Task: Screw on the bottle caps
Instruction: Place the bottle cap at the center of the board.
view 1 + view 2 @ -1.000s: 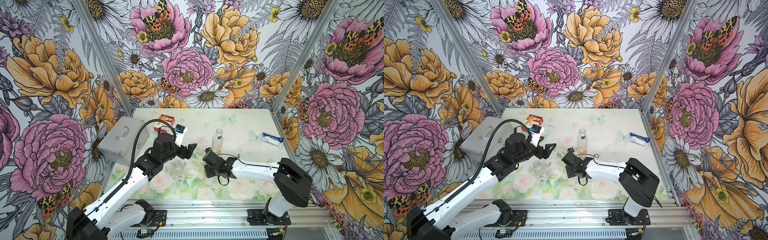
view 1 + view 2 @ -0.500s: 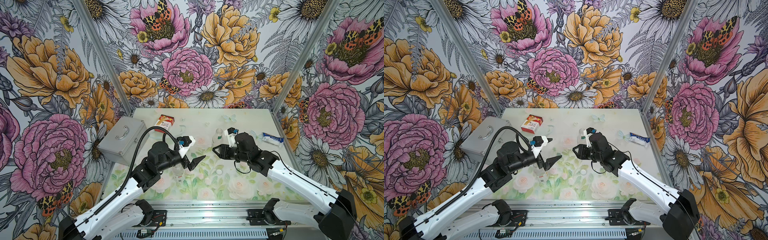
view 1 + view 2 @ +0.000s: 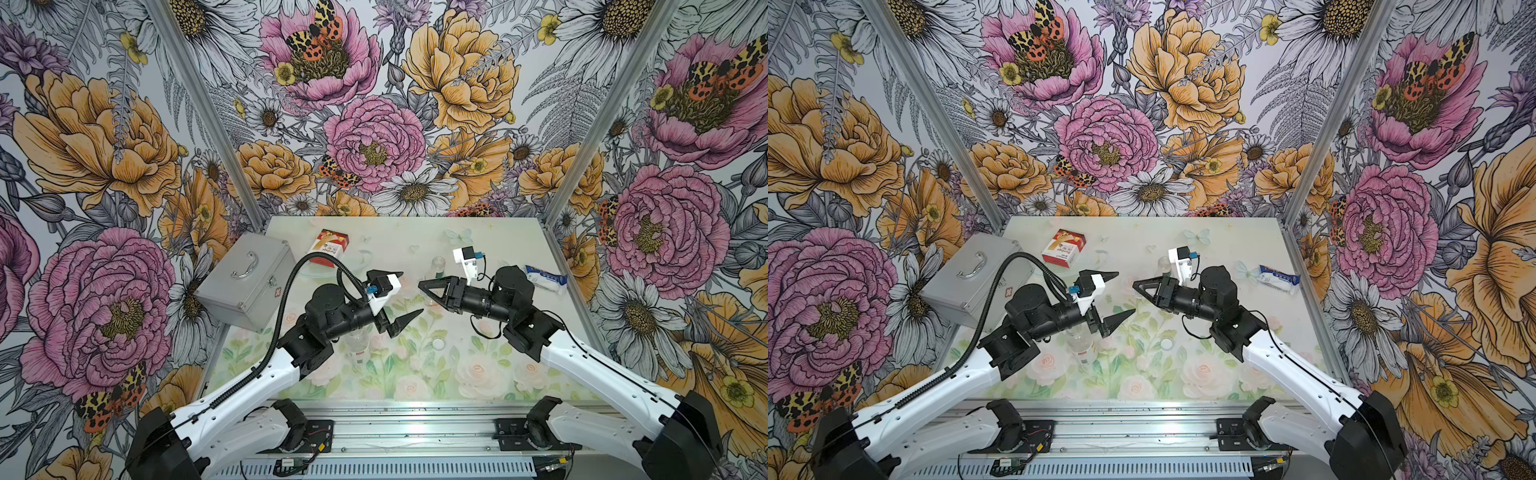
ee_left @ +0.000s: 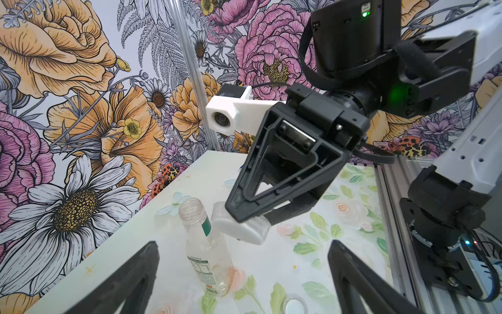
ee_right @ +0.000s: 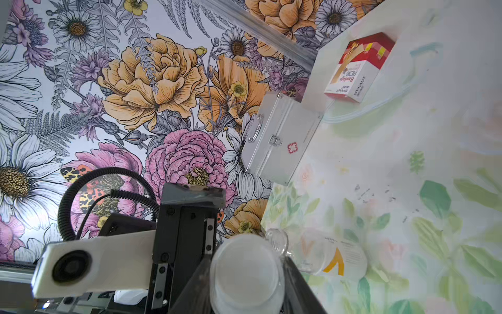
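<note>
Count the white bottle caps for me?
2: one cap is pinched in the right gripper; the other cap lies loose on the table. More could be hidden.

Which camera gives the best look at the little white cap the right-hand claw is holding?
The left wrist view: the cap shows clearly, pinched in the right gripper near the uncapped bottle. The right wrist view shows its round face close up but cropped. In both top views it cannot be made out.

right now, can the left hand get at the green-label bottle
Probably yes: the left hand is open and the green-label bottle stands just ahead. The right hand, shut on a cap, crowds only its neck.
</note>
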